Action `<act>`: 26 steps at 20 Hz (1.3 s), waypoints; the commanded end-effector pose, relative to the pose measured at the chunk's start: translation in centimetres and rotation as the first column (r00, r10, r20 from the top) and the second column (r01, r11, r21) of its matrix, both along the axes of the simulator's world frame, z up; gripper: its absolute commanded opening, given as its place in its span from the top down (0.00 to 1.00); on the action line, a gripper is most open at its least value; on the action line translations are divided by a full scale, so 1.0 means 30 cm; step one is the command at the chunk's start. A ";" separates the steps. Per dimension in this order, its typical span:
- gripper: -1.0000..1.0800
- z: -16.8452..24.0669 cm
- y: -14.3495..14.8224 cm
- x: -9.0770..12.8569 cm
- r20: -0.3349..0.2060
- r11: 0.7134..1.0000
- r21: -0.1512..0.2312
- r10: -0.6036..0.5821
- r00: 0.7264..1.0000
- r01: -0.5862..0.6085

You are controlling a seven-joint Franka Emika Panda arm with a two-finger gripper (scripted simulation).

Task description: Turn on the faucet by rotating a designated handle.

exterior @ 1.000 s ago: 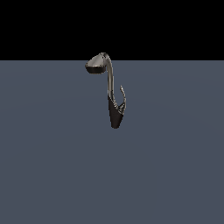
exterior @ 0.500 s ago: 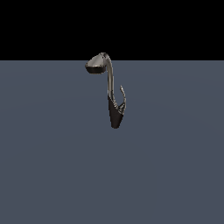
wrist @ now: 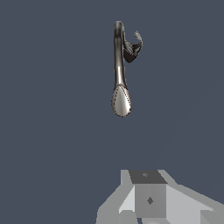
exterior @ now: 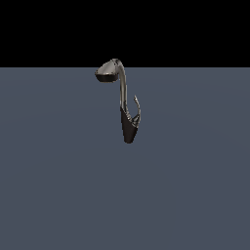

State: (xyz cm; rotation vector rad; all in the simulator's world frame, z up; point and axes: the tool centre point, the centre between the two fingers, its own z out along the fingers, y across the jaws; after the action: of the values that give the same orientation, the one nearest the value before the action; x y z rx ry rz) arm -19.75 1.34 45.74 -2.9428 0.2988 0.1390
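- In the wrist view, only the pale grey body of the gripper (wrist: 151, 199) was seen at the nearest edge of the picture; its fingertips were cut off by the frame, so it could not be told whether the jaws were apart or together.
- Nothing was seen held by the gripper, and it was kept well apart from the faucet (wrist: 120, 70), with bare slate-grey floor (wrist: 52, 131) between them.
- Next beyond the gripper, the faucet's wide flattened spout head (wrist: 121, 101) was met first, shown as a pale, teardrop-shaped metal pad turned toward the camera.
- From that head the slim neck (wrist: 118, 52) was seen running away to the dark tapered base (wrist: 129, 54).
- The handle (wrist: 138, 40) was seen as a thin, curved, pointed spike branching from the base, far shorter than the neck and beside it, its tip apart from the neck.
- In the exterior view, the faucet (exterior: 124, 100) was seen alone near the middle of the grey floor (exterior: 58, 185), standing upright on its dark base (exterior: 129, 129).
- There the spout head (exterior: 107, 72) was bent toward the exterior view's left, and the handle (exterior: 137, 108) was raised on the exterior view's right of the neck.
- No part of the arm was shown in the exterior view.
- Farthest off, a flat black band (exterior: 195, 29) was seen above the floor's edge.
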 end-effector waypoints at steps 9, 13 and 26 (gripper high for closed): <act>1.00 -0.128 0.012 0.258 -0.120 0.945 0.135 -0.283 0.951 0.298; 1.00 -0.194 0.004 0.356 -0.182 0.893 0.169 -0.389 0.903 0.418; 1.00 -0.475 -0.065 0.649 -0.412 0.609 0.184 -0.665 0.622 0.772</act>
State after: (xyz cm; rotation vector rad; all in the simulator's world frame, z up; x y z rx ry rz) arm -1.25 -0.26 32.64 -2.2540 1.2917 0.4519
